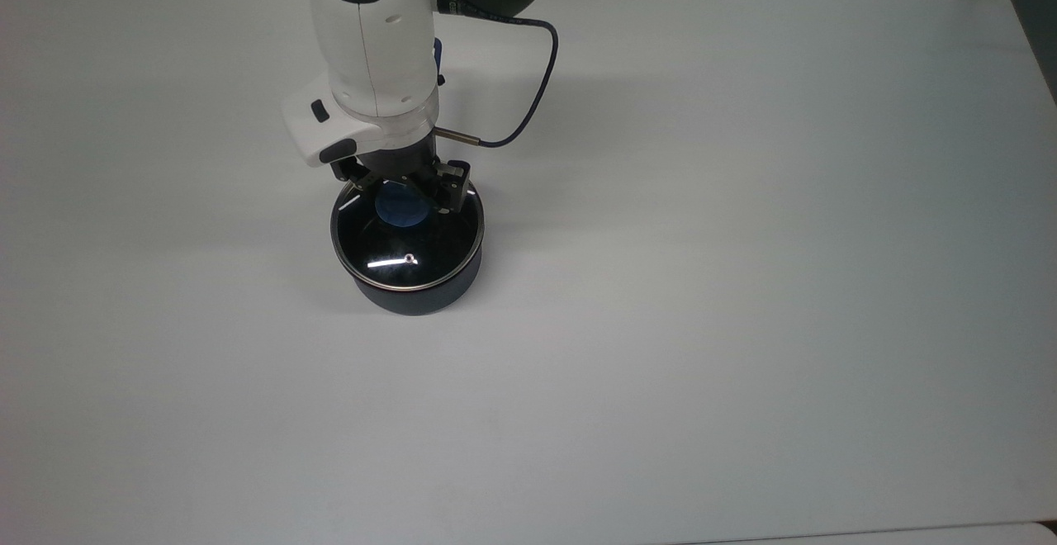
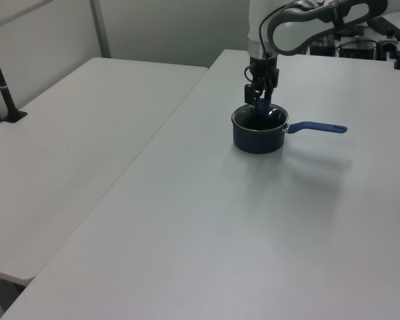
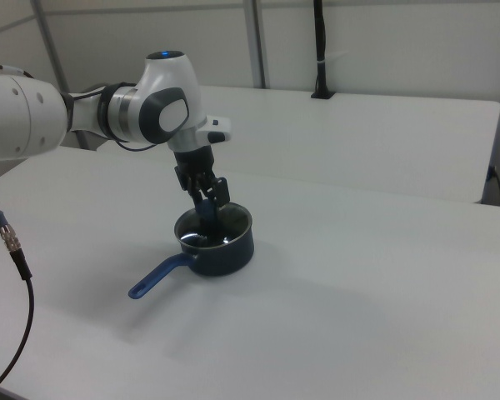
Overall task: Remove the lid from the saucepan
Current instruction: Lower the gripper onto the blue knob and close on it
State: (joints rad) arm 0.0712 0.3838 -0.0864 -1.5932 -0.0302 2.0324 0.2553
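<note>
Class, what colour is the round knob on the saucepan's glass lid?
Blue. The round knob on the clear glass lid shows best in the top view.

At the frame's centre you see the gripper (image 3: 207, 202) reaching down onto the lid (image 3: 214, 228) of the saucepan (image 3: 221, 247); its blue handle (image 3: 157, 278) points lower left.

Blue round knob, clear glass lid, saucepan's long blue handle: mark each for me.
Blue round knob (image 1: 400, 208), top view, its top face.
Clear glass lid (image 1: 413, 248), top view, the glass near the vent.
Long blue handle (image 2: 317, 127), left view, mid-length.
</note>
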